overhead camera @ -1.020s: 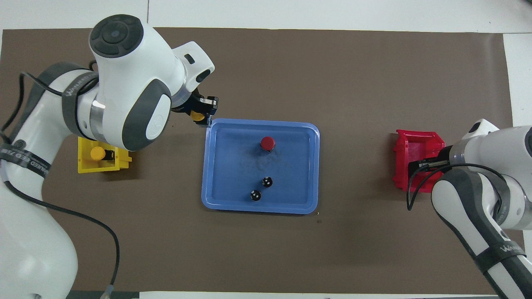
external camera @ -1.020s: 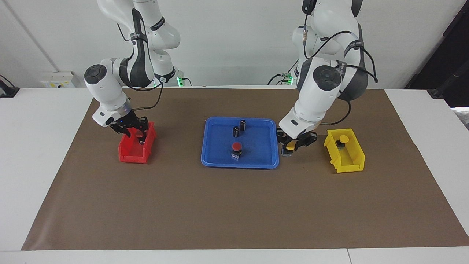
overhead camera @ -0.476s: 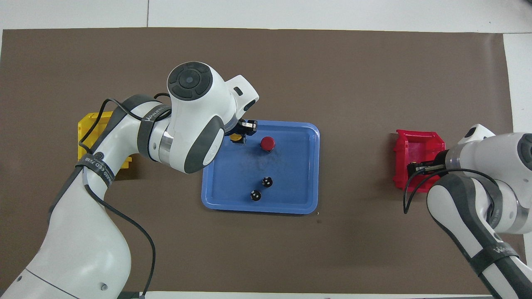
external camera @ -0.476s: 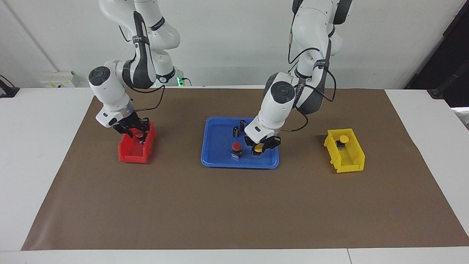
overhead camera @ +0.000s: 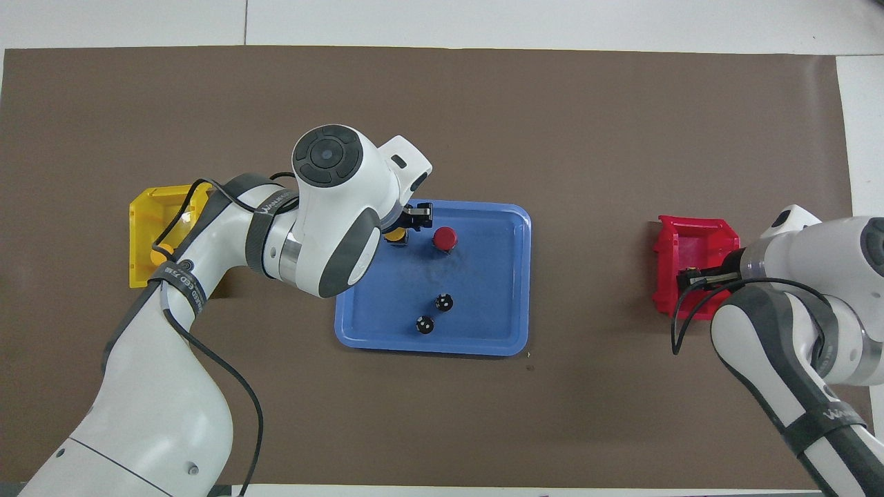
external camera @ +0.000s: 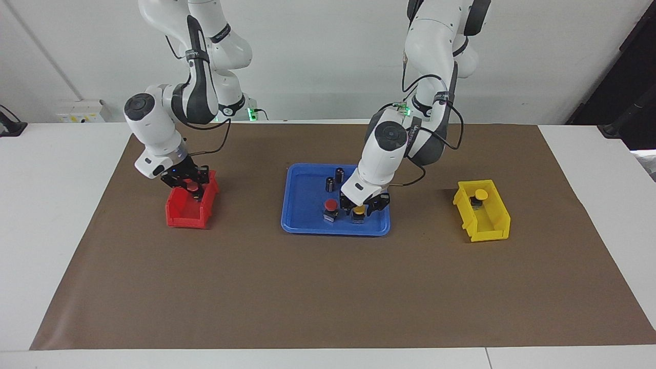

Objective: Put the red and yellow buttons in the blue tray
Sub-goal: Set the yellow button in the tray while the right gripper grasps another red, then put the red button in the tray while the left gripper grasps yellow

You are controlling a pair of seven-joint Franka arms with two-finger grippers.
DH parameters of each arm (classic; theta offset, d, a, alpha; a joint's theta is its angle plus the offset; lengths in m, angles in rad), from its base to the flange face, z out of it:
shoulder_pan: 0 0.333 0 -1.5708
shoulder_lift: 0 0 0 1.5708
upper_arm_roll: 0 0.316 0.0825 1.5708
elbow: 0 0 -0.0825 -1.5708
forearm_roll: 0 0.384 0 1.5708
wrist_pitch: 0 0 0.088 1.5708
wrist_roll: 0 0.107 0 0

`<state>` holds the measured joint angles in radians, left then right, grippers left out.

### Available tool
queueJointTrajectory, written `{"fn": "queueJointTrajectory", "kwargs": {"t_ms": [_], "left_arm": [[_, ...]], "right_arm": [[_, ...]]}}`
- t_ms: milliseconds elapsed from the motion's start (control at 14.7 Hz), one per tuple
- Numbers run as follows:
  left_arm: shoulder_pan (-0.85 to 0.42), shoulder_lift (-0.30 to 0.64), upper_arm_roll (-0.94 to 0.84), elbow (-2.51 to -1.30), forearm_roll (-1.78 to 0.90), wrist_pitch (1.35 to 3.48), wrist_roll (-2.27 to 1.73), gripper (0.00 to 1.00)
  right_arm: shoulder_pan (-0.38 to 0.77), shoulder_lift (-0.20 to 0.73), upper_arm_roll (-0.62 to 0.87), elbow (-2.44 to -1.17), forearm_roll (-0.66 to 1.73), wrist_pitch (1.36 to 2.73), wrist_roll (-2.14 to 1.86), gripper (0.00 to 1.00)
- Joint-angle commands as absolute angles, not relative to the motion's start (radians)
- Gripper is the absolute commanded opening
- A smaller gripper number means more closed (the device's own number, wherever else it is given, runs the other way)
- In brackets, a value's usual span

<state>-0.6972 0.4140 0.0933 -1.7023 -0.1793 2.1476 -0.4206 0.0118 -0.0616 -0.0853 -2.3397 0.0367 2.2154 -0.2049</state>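
Observation:
The blue tray (external camera: 307, 202) lies mid-table, also in the overhead view (overhead camera: 483, 276). One red button (external camera: 330, 206) (overhead camera: 445, 238) stands in it. My left gripper (external camera: 360, 209) (overhead camera: 400, 231) is low in the tray beside that button, letting go of a yellow button (external camera: 360, 209) (overhead camera: 394, 236). My right gripper (external camera: 190, 184) is down in the red bin (external camera: 187, 212), its fingers closed around the second red button (external camera: 193, 188). The second yellow button (external camera: 480, 193) sits in the yellow bin (external camera: 484, 218).
Two small dark capless cylinders (external camera: 330, 183) (external camera: 339, 174) stand in the tray's part nearer the robots. The red bin (overhead camera: 690, 238) is at the right arm's end, the yellow bin (overhead camera: 148, 221) at the left arm's end. A brown mat (external camera: 328, 287) covers the table.
My left gripper carried the yellow button from outside the tray's edge into the tray and lowered it beside the red button. The right gripper stayed in the red bin.

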Motion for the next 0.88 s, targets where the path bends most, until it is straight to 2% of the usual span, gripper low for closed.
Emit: {"fn": "queueJointTrajectory", "kwargs": {"t_ms": [0, 136, 272, 408, 612, 680, 816], "left_arm": [[-0.698, 0.339, 0.112, -1.724, -0.201, 2.100, -0.428, 0.91], [-0.687, 0.276, 0.124, -1.717, -0.199, 2.021, -0.422, 0.92], [-0.609, 0.207, 0.129, -1.712, -0.190, 1.912, -0.384, 0.92], [-0.543, 0.154, 0.136, -1.697, -0.180, 1.809, -0.296, 1.00], [-0.415, 0.097, 0.140, -1.697, -0.164, 1.746, -0.162, 1.00], [-0.387, 0.084, 0.140, -1.694, -0.103, 1.714, -0.128, 1.00], [-0.341, 0.057, 0.141, -1.692, -0.020, 1.700, -0.051, 1.00]], "right_arm": [[0.002, -0.012, -0.080, -2.139, 0.031, 2.007, -0.229, 0.21], [0.012, 0.000, -0.074, -2.042, 0.031, 1.901, -0.216, 0.21], [0.058, 0.035, -0.066, -1.924, 0.031, 1.811, -0.134, 0.21], [0.139, 0.090, -0.066, -1.809, 0.031, 1.760, -0.010, 0.21], [0.308, 0.136, -0.061, -1.746, 0.052, 1.808, 0.295, 0.20], [0.375, 0.187, -0.061, -1.712, 0.063, 1.825, 0.410, 0.20], [0.440, 0.227, -0.060, -1.712, 0.069, 1.877, 0.510, 0.20]]}}
